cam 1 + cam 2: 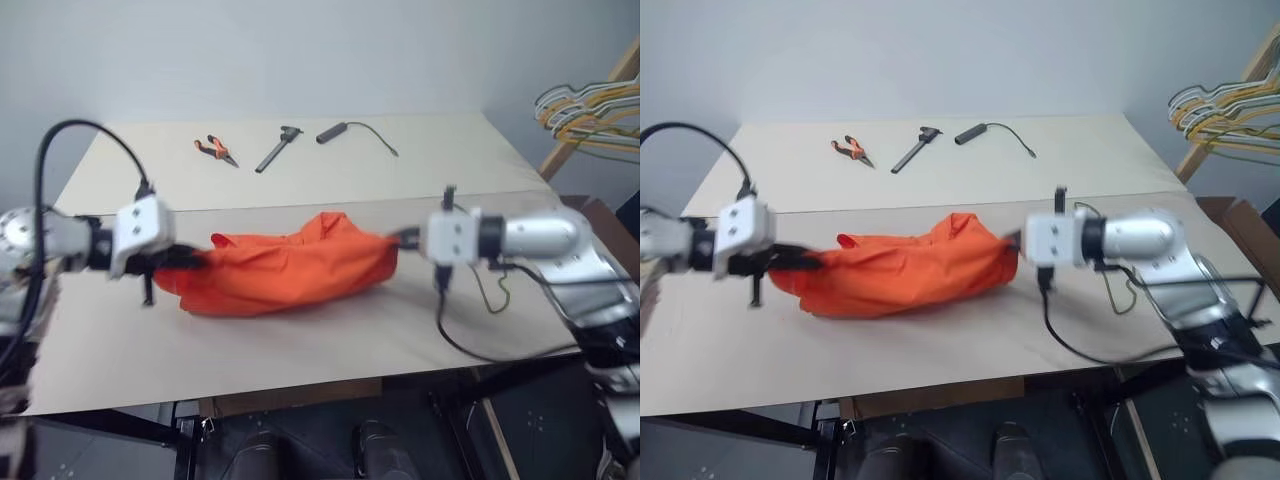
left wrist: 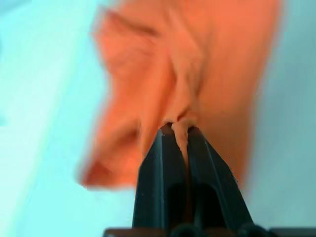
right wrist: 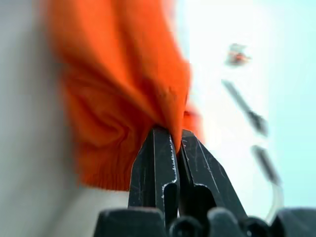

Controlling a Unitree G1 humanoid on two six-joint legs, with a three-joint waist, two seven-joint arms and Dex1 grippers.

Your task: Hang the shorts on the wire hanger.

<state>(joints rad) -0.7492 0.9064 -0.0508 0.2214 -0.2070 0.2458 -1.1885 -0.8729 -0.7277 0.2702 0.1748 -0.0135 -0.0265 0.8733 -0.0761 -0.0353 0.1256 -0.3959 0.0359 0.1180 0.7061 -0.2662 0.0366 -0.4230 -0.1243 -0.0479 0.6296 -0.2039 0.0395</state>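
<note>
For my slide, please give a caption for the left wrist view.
The left hand is shut on a fold of the orange shorts.

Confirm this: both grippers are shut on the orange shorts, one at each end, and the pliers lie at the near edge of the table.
Wrong on the pliers: the left eye view shows them at the table's far side. Rest stands: left gripper and right gripper each pinch an end of the shorts.

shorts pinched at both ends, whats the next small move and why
Probably swing the shorts up and out over the far side of the table, to shake them out flat. Left gripper and right gripper each clamp an end, and the cloth sags between them.
</note>
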